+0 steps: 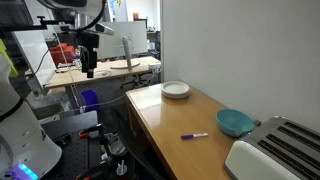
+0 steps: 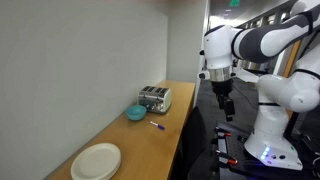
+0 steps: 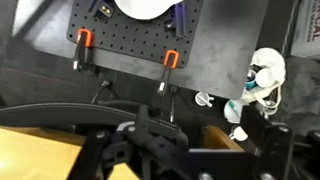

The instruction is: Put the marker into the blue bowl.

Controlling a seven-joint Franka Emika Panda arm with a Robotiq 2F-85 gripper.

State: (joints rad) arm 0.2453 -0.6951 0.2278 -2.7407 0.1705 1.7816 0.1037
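The gripper (image 1: 88,68) hangs with its fingers pointing down, off the counter (image 1: 165,118) and well apart from the blue bowl (image 1: 236,122). Its jaws stand fully open. It does not have the marker (image 1: 195,135), which lies flat on the counter near the bowl, on the side toward the counter's open edge and not touching the bowl. The wrist view looks down on a black perforated plate with orange clamps (image 3: 85,40), so the camera is not yet over the counter at all.

The step in hand appears to be the approach to the marker. It would go best to bring the gripper over the counter from the open-edge side of the bowl and come down on the middle of the marker's body, with the jaws set across its thin width. That way it is pinched and not rolled away. The toaster (image 1: 280,148) sits just beside the bowl on its far side, and the white plate (image 1: 176,90) is well apart from the bowl along the wall, so neither crowds the descent. The marker lies low, so the fingers should nearly reach the wood before closing. The carry to the bowl is then short, and the marker should be let go low over its middle.
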